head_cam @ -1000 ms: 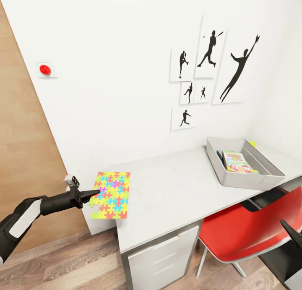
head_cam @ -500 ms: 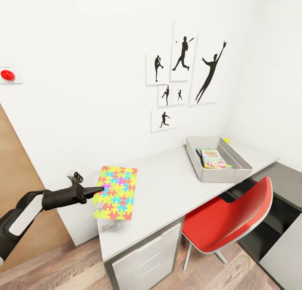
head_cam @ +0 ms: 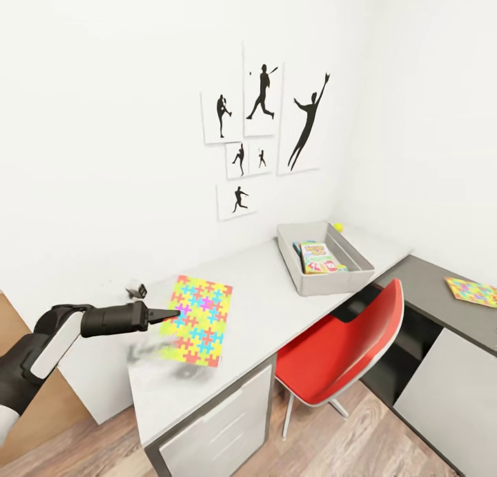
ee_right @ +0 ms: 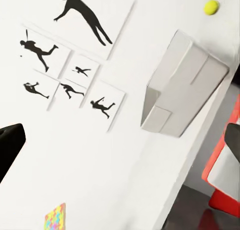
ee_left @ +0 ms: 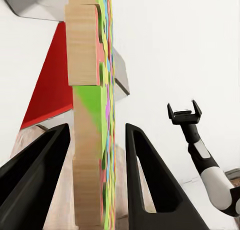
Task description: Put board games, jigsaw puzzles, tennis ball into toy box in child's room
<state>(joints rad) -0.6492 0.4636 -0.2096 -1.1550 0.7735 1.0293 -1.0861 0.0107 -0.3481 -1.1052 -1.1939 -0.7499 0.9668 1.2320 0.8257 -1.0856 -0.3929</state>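
A thin, bright jigsaw puzzle sheet [head_cam: 197, 319] of red, yellow, green, blue and pink interlocking pieces is held at its near edge by the left tool [head_cam: 168, 315], raised above the long pale grey-white marbled surface [head_cam: 276, 290], on which a blurred shadow is cast beneath it. In the left wrist view the sheet [ee_left: 92, 110] is seen edge-on between the two black fingers [ee_left: 150, 185], its wooden backing visible; the left tool [ee_left: 95, 190] is closed narrowly on it.

The light grey, thin-walled rectangular toy box [head_cam: 324, 259] is set further along the surface, near the white wall, and is well apart from the held sheet. A board game box with a white and green printed cover [head_cam: 319, 257] is seen lying inside it. A small yellow-green tennis ball [head_cam: 338, 226] is seen on the surface just behind the toy box, and also in the right wrist view [ee_right: 211, 7]. A second colourful jigsaw sheet [head_cam: 473, 291] lies flat on the adjoining darker grey section of surface, well apart from the toy box.

A red chair [head_cam: 342, 349] is placed at the surface below the toy box. The right tool [ee_right: 120, 140] is seen as two dark fingertips spread wide, with nothing between them.
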